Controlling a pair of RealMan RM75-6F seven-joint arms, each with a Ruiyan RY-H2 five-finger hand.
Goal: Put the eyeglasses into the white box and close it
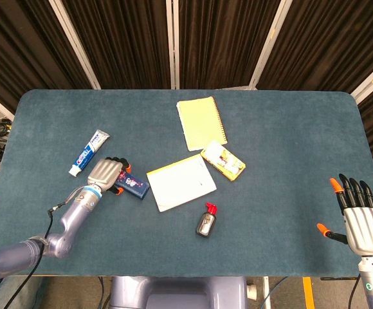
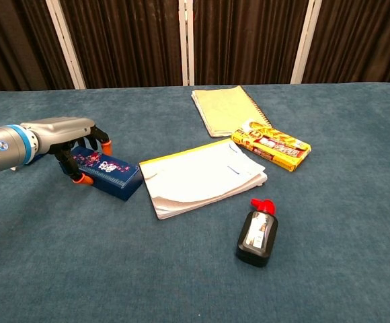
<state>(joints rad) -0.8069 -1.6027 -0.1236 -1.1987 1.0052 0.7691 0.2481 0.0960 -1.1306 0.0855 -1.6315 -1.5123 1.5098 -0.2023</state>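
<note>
- Table [image 1: 283, 141] with a blue-green cloth top, dark curtain panels behind it.
- The left hand [image 1: 106, 174] lies over the left end of a dark blue box [image 2: 107, 173] with a pink and white print; the fingers [image 2: 103, 143] curl down around that end and the thumb reaches down its near side, so the hand is grasping the box, which rests on the table.
- The right hand [image 1: 360, 222] hovers at the table's near right corner, well apart from everything, fingers spread and holding nothing.
- A toothpaste tube [image 1: 89, 153] lies just beyond the left hand.
- A white pad with a yellow edge [image 2: 202, 178] lies just right of the blue box.
- A yellow spiral notebook [image 2: 225, 108] lies further back.
- A yellow packet [image 2: 271, 148] sits between the notebook and the pad's right corner.
- A black bottle with a red cap [image 2: 257, 234] lies in front of the pad.
- No eyeglasses or white box can be made out in either view.
</note>
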